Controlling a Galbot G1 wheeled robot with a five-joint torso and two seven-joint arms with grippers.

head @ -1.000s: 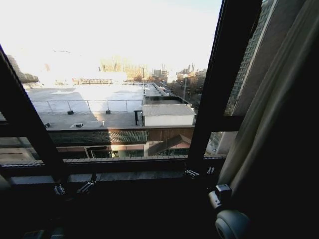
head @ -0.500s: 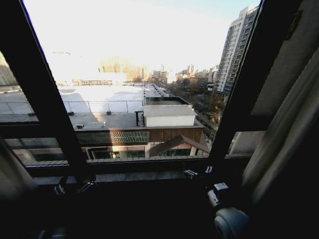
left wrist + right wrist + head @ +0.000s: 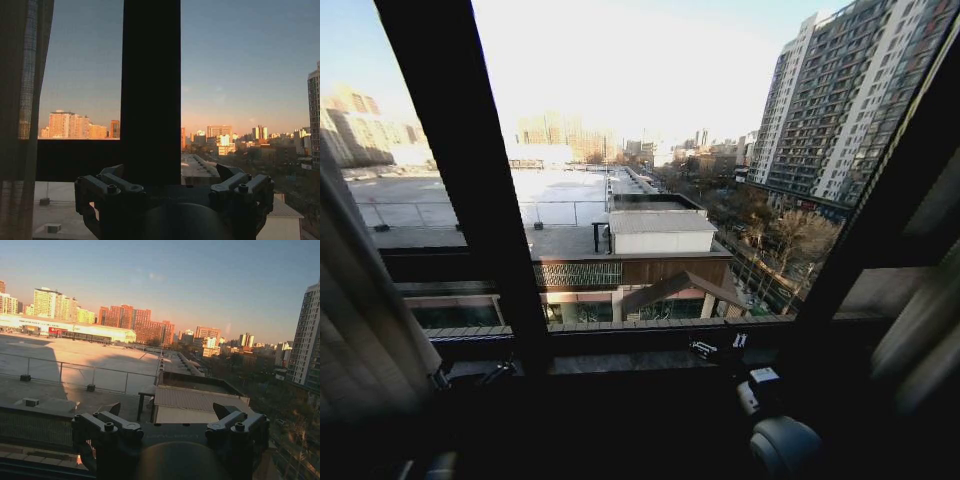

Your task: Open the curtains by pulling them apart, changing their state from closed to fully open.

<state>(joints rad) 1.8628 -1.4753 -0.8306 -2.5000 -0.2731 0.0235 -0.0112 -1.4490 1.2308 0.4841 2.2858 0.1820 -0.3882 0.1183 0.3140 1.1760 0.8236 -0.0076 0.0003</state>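
Far left: curtains, one panel bunched at my left edge, another at far right; glass between is bare, so I judge the closing barely begun. Left gripper: fingers spread, empty, facing the window post, curtain just left of it. Right gripper: fingers spread, empty, facing open glass. Risk: fabric springs back off the pane once released, or an open finger snags the sheer weave.

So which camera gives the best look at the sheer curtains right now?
The head view: it shows the curtains bunched at the window's left edge and again at its right edge, pulled apart. The left wrist view catches one translucent strip; the right wrist view looks through bare glass.
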